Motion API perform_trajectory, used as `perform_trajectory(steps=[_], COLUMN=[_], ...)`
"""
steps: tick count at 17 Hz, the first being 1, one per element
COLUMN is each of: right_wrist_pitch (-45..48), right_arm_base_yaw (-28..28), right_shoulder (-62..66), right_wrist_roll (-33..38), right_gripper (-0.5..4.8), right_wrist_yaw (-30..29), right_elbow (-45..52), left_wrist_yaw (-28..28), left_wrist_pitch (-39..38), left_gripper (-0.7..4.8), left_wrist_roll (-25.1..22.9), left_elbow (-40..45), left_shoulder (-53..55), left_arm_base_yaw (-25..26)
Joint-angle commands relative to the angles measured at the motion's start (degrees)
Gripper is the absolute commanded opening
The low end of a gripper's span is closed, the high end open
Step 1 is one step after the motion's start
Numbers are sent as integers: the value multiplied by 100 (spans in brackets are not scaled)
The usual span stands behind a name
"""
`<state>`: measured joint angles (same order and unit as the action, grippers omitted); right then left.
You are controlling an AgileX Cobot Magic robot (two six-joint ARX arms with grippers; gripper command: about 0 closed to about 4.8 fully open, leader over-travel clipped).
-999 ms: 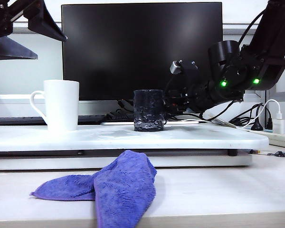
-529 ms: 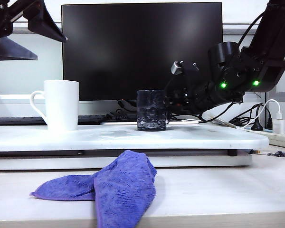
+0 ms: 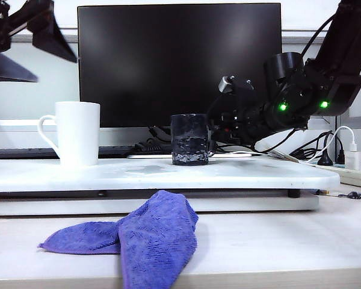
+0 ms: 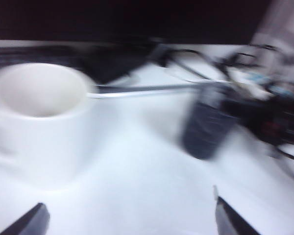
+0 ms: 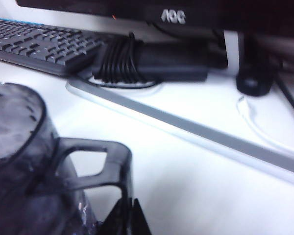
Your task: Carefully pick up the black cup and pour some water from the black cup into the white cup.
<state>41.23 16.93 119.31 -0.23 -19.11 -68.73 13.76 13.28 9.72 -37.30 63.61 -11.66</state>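
The right gripper (image 5: 129, 215), its fingers pinched together at the small side handle of the short dark smoky glass cup (image 3: 189, 139) in the middle of the white raised board (image 3: 253, 174), grips so narrowly that the cup could swing or slip on lifting and spill its water. The left gripper (image 4: 127, 218) hangs wide open and empty above the tall glossy white ceramic mug (image 3: 77, 132), well apart at the board's left end. A big black monitor (image 3: 180, 60) stands behind and a crumpled purple cloth (image 3: 144, 235) lies on the pale desk in front.
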Motion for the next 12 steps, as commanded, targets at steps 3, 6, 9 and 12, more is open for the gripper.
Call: perform_trajectory(steps=[3, 6, 9, 12], right_wrist_pitch=[55, -256, -1303, -2065], right_arm_base_yaw=[26, 129, 400, 927], right_shoulder=[-940, -1729, -1958, -1847], right_wrist_roll=[369, 485, 483, 466], right_gripper=[-5, -6, -6, -6], right_wrist_yaw=[-157, -114, 151, 911], right_elbow=[-15, -33, -553, -1471], left_wrist_yaw=[-107, -96, -114, -367], left_wrist_pitch=[111, 184, 365, 409], left_gripper=[479, 479, 479, 479], left_wrist_roll=[-503, -498, -522, -901], left_elbow=[-22, -22, -28, -52], left_shoulder=[-20, -44, -208, -586], left_arm_base_yaw=[-2, -4, 0, 7])
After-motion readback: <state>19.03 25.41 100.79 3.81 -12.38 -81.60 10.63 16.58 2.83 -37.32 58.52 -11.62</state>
